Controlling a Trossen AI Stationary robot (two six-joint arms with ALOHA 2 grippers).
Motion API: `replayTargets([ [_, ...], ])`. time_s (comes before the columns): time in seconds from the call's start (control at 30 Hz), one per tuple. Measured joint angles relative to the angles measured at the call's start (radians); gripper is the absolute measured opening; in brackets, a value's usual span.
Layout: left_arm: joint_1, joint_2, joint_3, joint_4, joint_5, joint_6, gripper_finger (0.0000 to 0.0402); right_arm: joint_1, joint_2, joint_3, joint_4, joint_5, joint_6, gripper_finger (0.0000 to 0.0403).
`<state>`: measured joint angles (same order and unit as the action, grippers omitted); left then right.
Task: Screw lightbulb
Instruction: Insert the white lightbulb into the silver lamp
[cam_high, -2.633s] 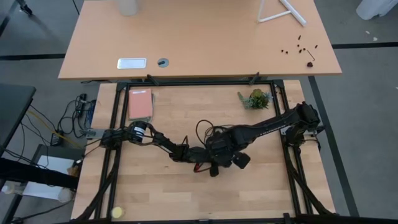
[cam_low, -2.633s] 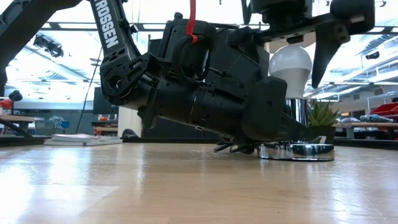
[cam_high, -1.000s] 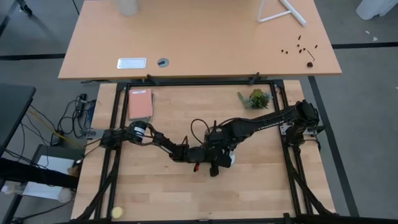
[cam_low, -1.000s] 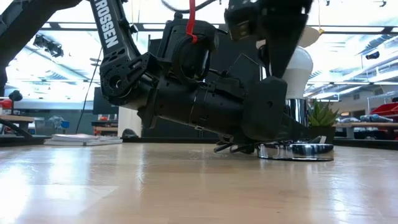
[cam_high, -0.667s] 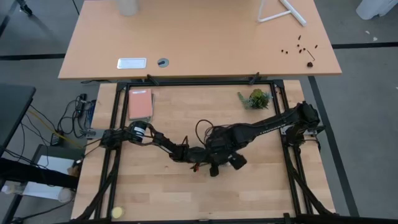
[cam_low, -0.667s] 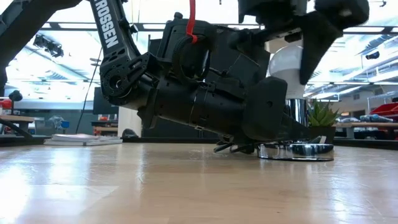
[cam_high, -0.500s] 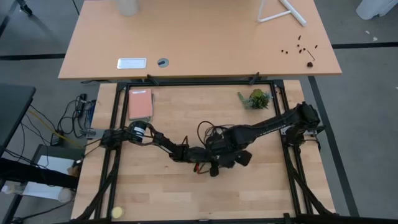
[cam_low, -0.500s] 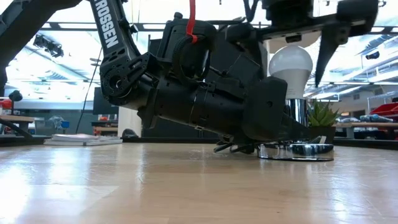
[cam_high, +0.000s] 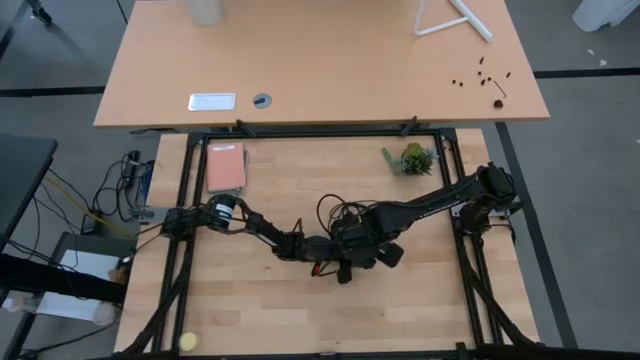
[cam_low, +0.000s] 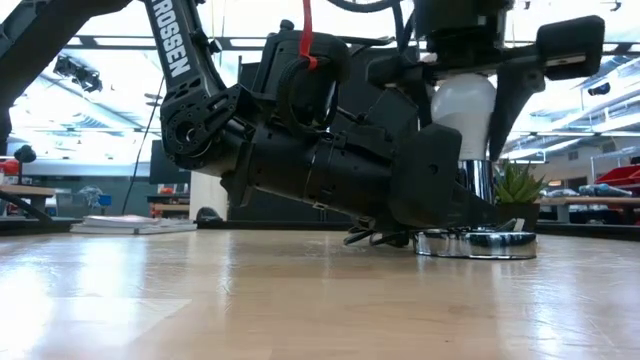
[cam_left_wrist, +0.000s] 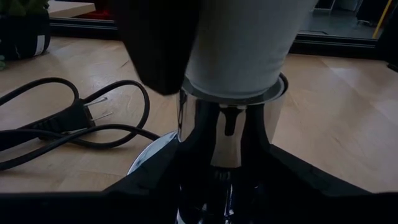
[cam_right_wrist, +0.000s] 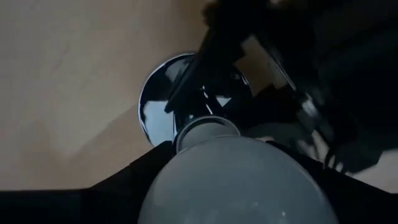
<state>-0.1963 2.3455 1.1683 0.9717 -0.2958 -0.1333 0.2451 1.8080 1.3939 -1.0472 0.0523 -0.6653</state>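
bulb (cam_low: 463, 105) is pinched from above by right end effector (cam_low: 487, 95) | socket (cam_left_wrist: 231, 121) is clamped by left end effector (cam_left_wrist: 224, 180) | risk: cross-threading if bulb gets tilted

Two dark arms meeting mid-table, pink book (cam_high: 225, 167), small plant (cam_high: 411, 159)

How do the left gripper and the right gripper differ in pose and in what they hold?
The left gripper lies low, near the table, clamped on the socket's chrome neck; the right gripper comes down from above, fingers on either side of the white lightbulb. Both work on one upright lamp assembly at the table's middle.
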Motion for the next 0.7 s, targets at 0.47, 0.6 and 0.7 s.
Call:
replayTargets([
  [0.47,0.000,0.000,0.000,0.001,0.001,-0.002,0.0196,-0.021,0.004,-0.001,0.036,-0.028,0.994,0.0272],
  [0.6,0.000,0.000,0.000,0.002,0.001,-0.005,0.0196,-0.040,0.004,-0.001,0.025,-0.026,1.358,0.0259],
  [0.7,0.001,0.000,0.000,0.002,0.002,-0.008,0.0196,-0.059,0.004,-0.001,0.018,-0.068,1.499,0.0252],
])
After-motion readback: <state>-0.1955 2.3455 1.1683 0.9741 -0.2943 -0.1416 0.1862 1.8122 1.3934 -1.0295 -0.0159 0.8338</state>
